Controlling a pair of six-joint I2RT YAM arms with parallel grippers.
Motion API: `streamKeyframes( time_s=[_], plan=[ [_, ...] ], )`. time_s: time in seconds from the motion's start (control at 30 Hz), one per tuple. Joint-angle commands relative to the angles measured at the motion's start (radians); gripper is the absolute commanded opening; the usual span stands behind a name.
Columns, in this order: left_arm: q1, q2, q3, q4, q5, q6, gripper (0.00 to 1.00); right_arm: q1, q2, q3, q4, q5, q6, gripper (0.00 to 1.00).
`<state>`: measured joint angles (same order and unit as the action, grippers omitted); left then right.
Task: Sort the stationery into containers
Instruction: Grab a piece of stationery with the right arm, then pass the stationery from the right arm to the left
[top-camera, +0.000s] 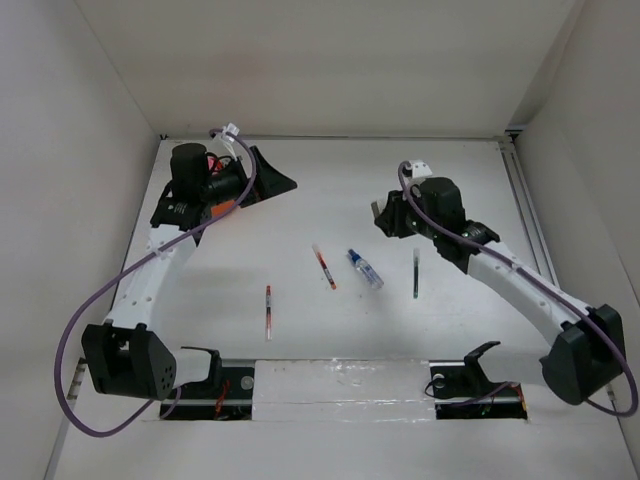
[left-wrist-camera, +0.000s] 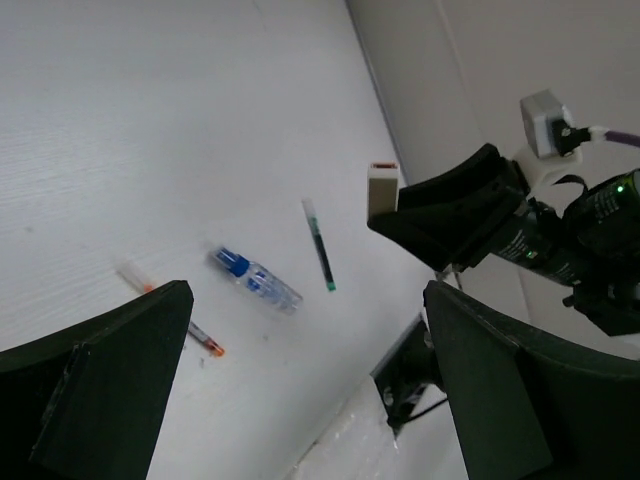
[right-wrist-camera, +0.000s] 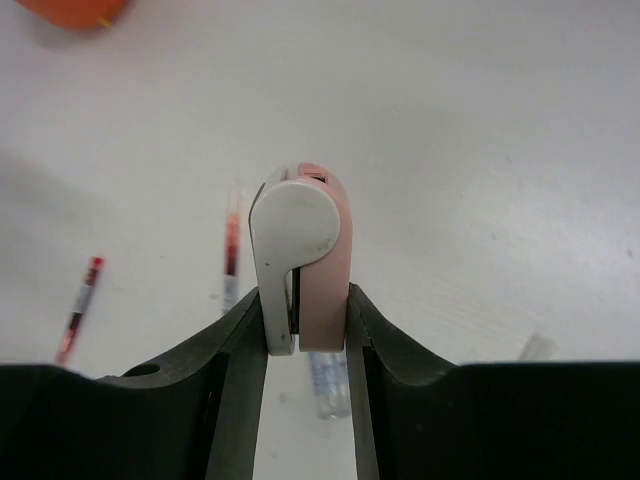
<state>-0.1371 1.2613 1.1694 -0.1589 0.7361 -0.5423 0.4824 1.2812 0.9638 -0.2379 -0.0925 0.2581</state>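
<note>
The left gripper (left-wrist-camera: 305, 292) hovers over the far left part of the table (top-camera: 330, 200). Its fingers are spread wide and there is nothing between them. Nearer and to the right lies the first red-white pen (top-camera: 268, 312). In the middle lie the second red-white pen (top-camera: 323, 266) and the blue-capped bottle (top-camera: 365, 269), near each other but not touching. The right gripper (right-wrist-camera: 305, 292) is closed firmly on the pink-and-white stapler (right-wrist-camera: 322, 250) and holds it off the table, a little beyond the bottle. The dark green pen (top-camera: 416, 273) lies right of the bottle. Of the orange cup (right-wrist-camera: 72, 8) only an edge is visible, at the top left of the right wrist view.
</note>
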Motion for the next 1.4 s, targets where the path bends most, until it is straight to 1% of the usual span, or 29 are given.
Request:
streamKeyframes(
  time_s=[0.0,0.07,0.13,0.2,0.3,0.37,0.43,0.5,0.67,0.77,0.83,0.87,0.93,1.1,1.13,1.17,1.2,1.3,1.37],
  plan=[
    [0.001,-0.010,-0.042,0.209,0.222,-0.091,1.00,0.057,-0.034,0.009,0.170,-0.124,0.012,0.00],
    [0.001,-0.010,-0.062,0.291,0.282,-0.120,1.00,0.084,-0.036,0.032,0.227,-0.138,0.024,0.00],
    [0.001,-0.020,-0.085,0.364,0.312,-0.152,1.00,0.125,0.004,0.081,0.247,-0.147,0.024,0.00],
    [0.001,-0.036,-0.085,0.384,0.322,-0.153,1.00,0.153,0.035,0.114,0.285,-0.162,0.024,0.00],
    [0.001,-0.050,-0.085,0.374,0.322,-0.142,1.00,0.225,0.101,0.191,0.311,-0.173,0.014,0.00],
    [0.001,-0.050,-0.085,0.313,0.310,-0.107,1.00,0.268,0.133,0.254,0.311,-0.151,0.013,0.00],
    [0.001,-0.050,-0.076,0.282,0.281,-0.079,1.00,0.277,0.182,0.292,0.311,-0.151,0.013,0.00],
    [0.001,-0.040,-0.076,0.271,0.281,-0.070,1.00,0.297,0.220,0.337,0.311,-0.165,0.013,0.00],
    [0.001,-0.020,-0.088,0.240,0.258,-0.058,1.00,0.324,0.251,0.383,0.311,-0.174,0.004,0.00],
    [0.001,-0.010,-0.088,0.226,0.249,-0.047,0.97,0.324,0.251,0.408,0.311,-0.174,-0.005,0.00],
    [0.001,-0.010,-0.088,0.226,0.249,-0.047,0.92,0.324,0.262,0.429,0.311,-0.174,-0.005,0.00],
    [0.001,-0.010,-0.088,0.226,0.240,-0.047,0.92,0.324,0.276,0.438,0.311,-0.174,-0.005,0.00],
    [0.001,-0.010,-0.088,0.226,0.240,-0.047,0.87,0.335,0.287,0.455,0.311,-0.174,-0.005,0.00],
    [0.001,0.000,-0.079,0.194,0.201,-0.047,0.73,0.358,0.297,0.477,0.311,-0.165,-0.005,0.00],
    [0.001,0.000,-0.079,0.194,0.172,-0.036,0.63,0.358,0.297,0.477,0.311,-0.153,-0.005,0.00],
    [0.001,-0.011,-0.079,0.179,0.155,-0.036,0.58,0.369,0.297,0.477,0.311,-0.153,-0.005,0.00],
    [0.001,-0.011,-0.079,0.179,0.140,-0.036,0.55,0.369,0.297,0.477,0.311,-0.153,-0.005,0.00],
    [0.001,-0.022,-0.070,0.167,0.092,-0.036,0.52,0.369,0.297,0.477,0.311,-0.153,-0.005,0.00],
    [0.001,-0.031,-0.070,0.167,0.062,-0.036,0.47,0.380,0.297,0.477,0.311,-0.153,-0.014,0.00]
  ],
)
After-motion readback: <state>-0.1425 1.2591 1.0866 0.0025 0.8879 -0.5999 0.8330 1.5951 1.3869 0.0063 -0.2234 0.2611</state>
